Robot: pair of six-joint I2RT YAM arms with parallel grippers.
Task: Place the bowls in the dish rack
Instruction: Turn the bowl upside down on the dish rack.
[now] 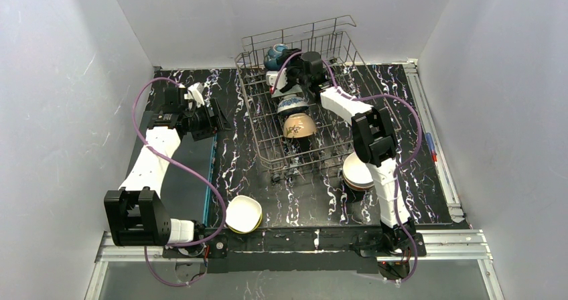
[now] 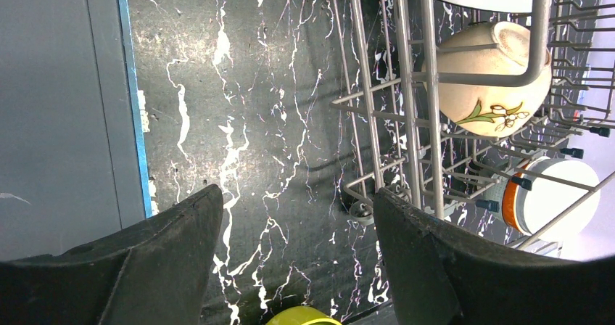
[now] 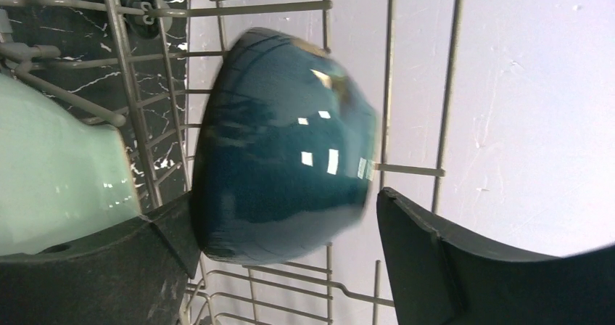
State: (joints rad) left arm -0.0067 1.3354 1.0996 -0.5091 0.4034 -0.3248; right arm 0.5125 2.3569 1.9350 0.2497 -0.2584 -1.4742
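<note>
Dish rack (image 1: 315,154) holds teal bowl (image 1: 275,57), patterned bowl (image 1: 292,104), tan bowl (image 1: 299,125).

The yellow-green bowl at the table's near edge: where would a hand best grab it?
Probably by the rim of the yellow-green bowl, coming down from above with one finger inside and one outside. It sits mouth up with its white inside exposed and bare table around it. Its rounded outer wall looks likelier to slip.

table: black marbled table (image 1: 295,203) | left: blue-edged grey mat (image 1: 194,158) | around: white walls (image 1: 60,79)
</note>
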